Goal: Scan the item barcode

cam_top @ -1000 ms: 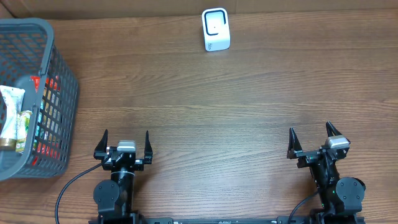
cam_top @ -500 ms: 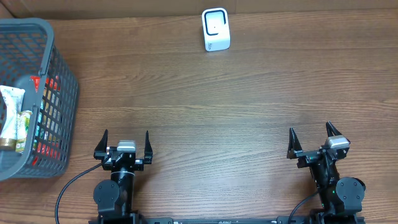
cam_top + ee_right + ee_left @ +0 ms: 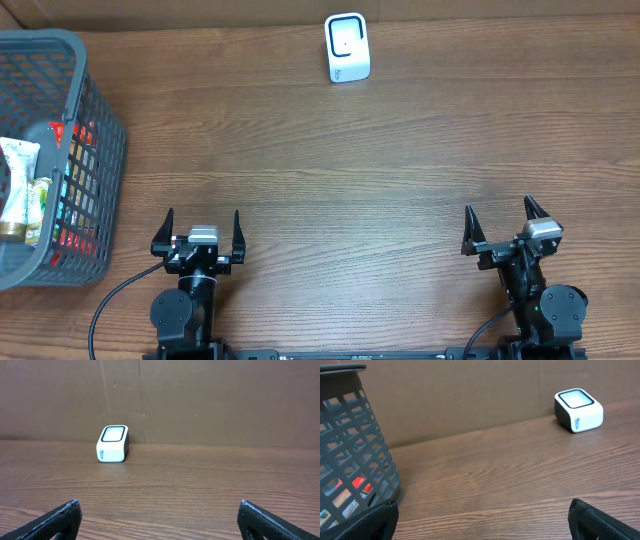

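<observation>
A white barcode scanner (image 3: 347,47) stands at the far edge of the wooden table; it also shows in the left wrist view (image 3: 578,410) and the right wrist view (image 3: 113,443). Packaged items lie in the grey basket (image 3: 100,120) at the left: a white and green packet (image 3: 20,185) and something red (image 3: 82,133). No barcode shows. My left gripper (image 3: 203,215) is open near the front edge, nothing between its fingers (image 3: 482,505). My right gripper (image 3: 498,206) is open and empty too (image 3: 159,503).
The basket's mesh wall (image 3: 355,460) rises just left of my left gripper. A brown cardboard wall (image 3: 200,400) runs along the back of the table behind the scanner. Bare wood lies between the grippers and the scanner.
</observation>
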